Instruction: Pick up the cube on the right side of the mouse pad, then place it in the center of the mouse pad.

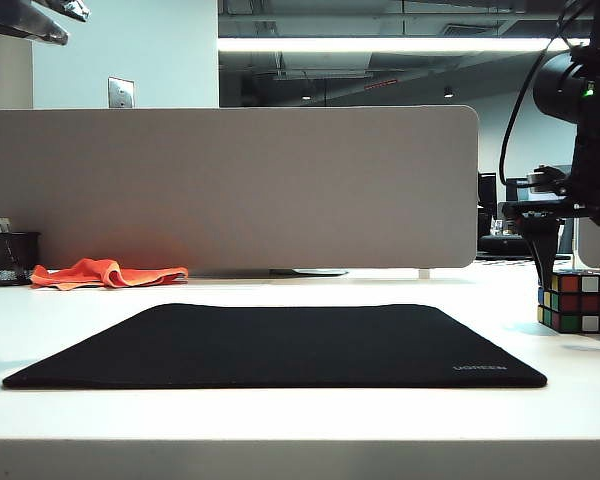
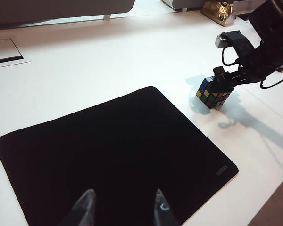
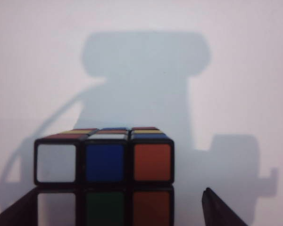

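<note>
Exterior view: the mouse pad (image 1: 280,345) lies flat on the white table (image 1: 280,425), its grey lettering at the near corner toward the cube. The cube (image 1: 579,301) stands on the table just off the pad's right edge, not touching it. The right hand (image 1: 548,262) hangs over the cube's pad-side edge; only one dark finger shows here. Behind the pad, an orange cloth (image 1: 108,272) and a black mesh cup (image 1: 11,258) sit before a grey partition (image 1: 230,185).

Left wrist view: the left hand (image 2: 121,208) hovers above the pad's (image 2: 108,155) near edge, its two fingers (image 2: 83,209) spread apart and empty. The cube (image 2: 211,93) stands beyond the pad's far corner, with the right hand (image 2: 220,85) down at it.

Right wrist view: the cube (image 3: 105,174) sits upright between the right hand's fingers (image 3: 217,209) (a white, a blue and an orange sticker in its top row). The fingers stand wide on either side, clear of its faces.
</note>
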You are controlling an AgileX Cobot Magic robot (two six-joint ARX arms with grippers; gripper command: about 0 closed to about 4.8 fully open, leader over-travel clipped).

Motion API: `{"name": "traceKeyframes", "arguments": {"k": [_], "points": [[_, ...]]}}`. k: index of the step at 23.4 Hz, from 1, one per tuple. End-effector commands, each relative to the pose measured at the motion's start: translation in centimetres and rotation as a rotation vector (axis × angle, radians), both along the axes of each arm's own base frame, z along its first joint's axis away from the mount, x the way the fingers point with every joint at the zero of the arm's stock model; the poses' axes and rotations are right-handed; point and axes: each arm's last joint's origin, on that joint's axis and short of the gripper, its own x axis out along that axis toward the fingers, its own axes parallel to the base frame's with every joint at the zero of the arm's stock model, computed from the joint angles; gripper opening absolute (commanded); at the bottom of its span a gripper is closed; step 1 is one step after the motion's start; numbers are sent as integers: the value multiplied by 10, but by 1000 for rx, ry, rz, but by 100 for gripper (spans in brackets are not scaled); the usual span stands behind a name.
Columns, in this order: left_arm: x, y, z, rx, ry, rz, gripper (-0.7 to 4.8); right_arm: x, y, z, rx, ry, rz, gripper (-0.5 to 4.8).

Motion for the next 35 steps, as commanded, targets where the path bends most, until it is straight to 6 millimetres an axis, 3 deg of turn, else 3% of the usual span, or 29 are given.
{"name": "traceKeyframes", "arguments": {"k": [1,7,9,12,13,14,26,33,35], "points": [[0,0,3,-1,-16,-6,157,2,1,4,13,-28,10,479],[0,0,3,-1,-16,-6,157,3,2,4,47,-39,28,479],[0,0,3,-2,-16,-6,157,3,2,4,43,-40,33,430],[0,0,3,-2,-16,-6,157,4,2,4,34,-44,28,411],[0,0,3,-2,-16,-6,157,4,2,3,34,-40,28,356],[0,0,3,-2,-16,-6,157,4,2,2,34,-37,28,343],[-1,0,3,0,-9,-6,157,3,1,6,34,-48,28,335],[-1,0,2,0,-7,-7,157,-15,1,49,44,-159,34,331],[-1,0,1,3,6,-7,157,-29,4,76,89,-249,70,331]]}}
